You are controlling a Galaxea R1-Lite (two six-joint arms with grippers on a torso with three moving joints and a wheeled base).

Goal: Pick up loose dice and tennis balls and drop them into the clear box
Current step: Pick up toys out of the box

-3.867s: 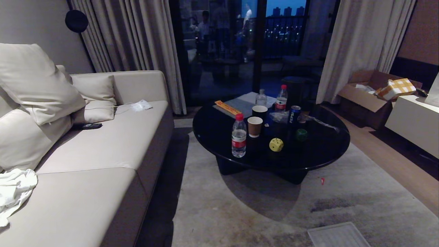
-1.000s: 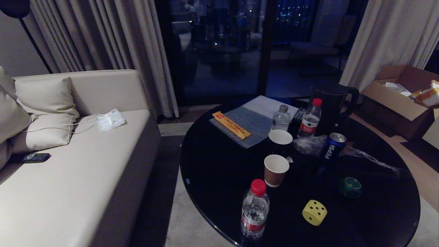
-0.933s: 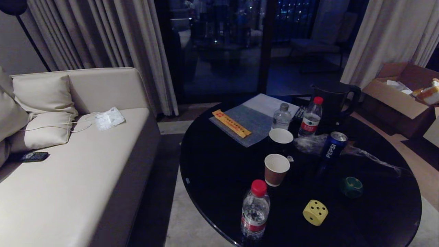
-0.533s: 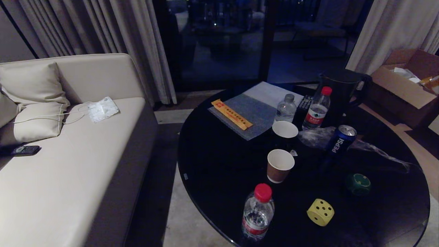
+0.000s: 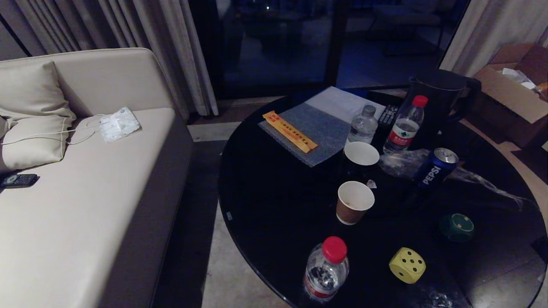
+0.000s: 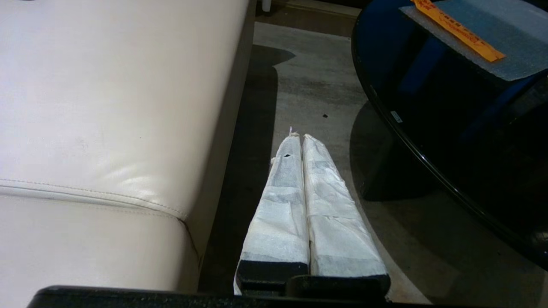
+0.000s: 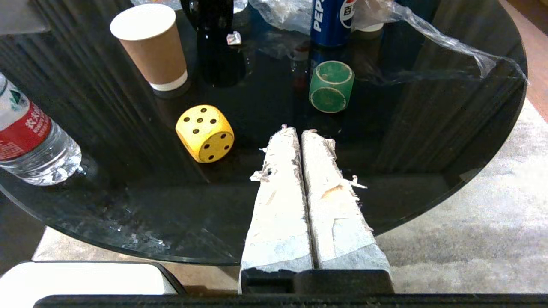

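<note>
Two dice lie on the round black table point(image 5: 265, 205): a yellow die point(image 5: 407, 265) point(image 7: 205, 133) with black pips near the front edge, and a dark green die point(image 5: 457, 226) point(image 7: 331, 86) beyond it to the right. My right gripper point(image 7: 299, 128) is shut and empty, hanging over the table's near edge, short of the green die. My left gripper point(image 6: 299, 135) is shut and empty above the rug between sofa and table. Neither arm shows in the head view. The tennis balls and the clear box are out of view.
On the table stand a water bottle point(image 5: 326, 270), two paper cups point(image 5: 353, 202), a Pepsi can point(image 5: 434, 169), two more bottles point(image 5: 406, 124), a black kettle point(image 5: 441, 96), crumpled plastic wrap point(image 5: 488, 184) and a grey mat point(image 5: 308, 132). A beige sofa point(image 5: 85, 205) stands left, a cardboard box point(image 5: 513, 85) far right.
The whole head view has shifted: the camera has tipped downward and come closer to the table, so table and sofa sit higher and larger. Nothing on the table has moved.
</note>
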